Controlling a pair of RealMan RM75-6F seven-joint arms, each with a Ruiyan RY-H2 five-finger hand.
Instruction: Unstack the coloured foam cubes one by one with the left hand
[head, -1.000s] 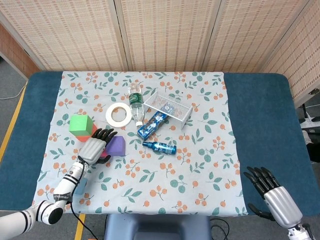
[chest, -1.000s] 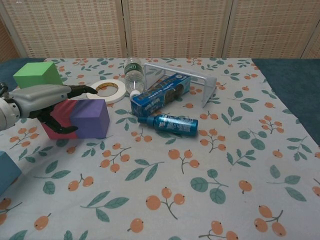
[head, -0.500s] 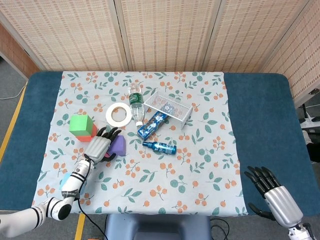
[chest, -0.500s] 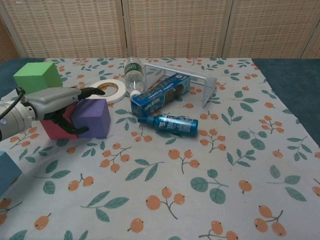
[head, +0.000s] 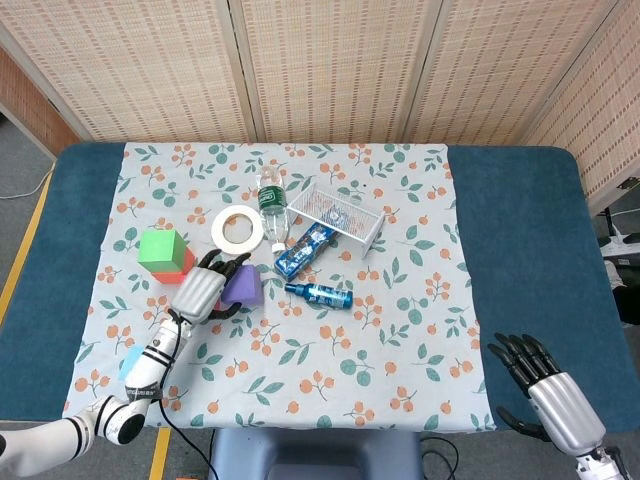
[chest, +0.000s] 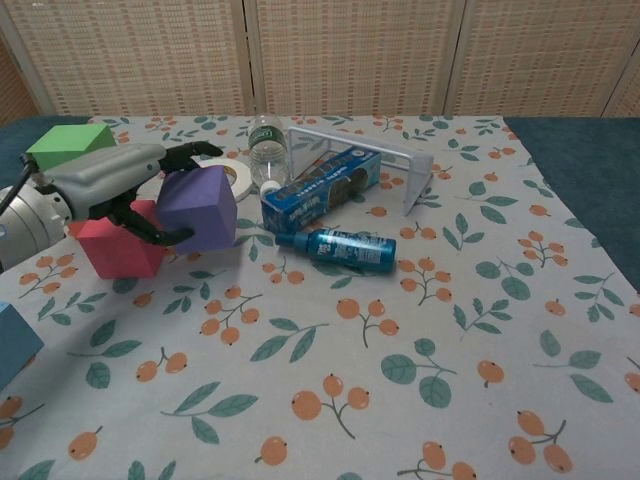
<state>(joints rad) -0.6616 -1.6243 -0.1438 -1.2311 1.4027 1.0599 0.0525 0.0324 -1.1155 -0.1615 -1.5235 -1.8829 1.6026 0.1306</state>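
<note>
My left hand (head: 203, 291) (chest: 108, 184) grips the purple cube (head: 243, 287) (chest: 198, 207) from its left side, and the cube hangs tilted just above the cloth. A red cube (chest: 113, 248) stands on the cloth right under the hand; only its edge (head: 186, 264) shows in the head view. The green cube (head: 160, 249) (chest: 66, 147) sits behind the red one, its base hidden. A blue cube (head: 130, 364) (chest: 14, 345) lies near the front left corner. My right hand (head: 541, 384) hovers off the table's front right edge, fingers spread and holding nothing.
Behind the purple cube lies a tape roll (head: 237, 229); right of the cube lie a water bottle (head: 271, 205), a blue box (head: 303, 250), a blue spray bottle (head: 320, 293) and a tipped white wire basket (head: 341, 211). The floral cloth (head: 400, 330) spreads to the right.
My left hand closed around the purple cube, then raised it and tipped it to the right, away from the red cube. The right hand stayed where it was.
</note>
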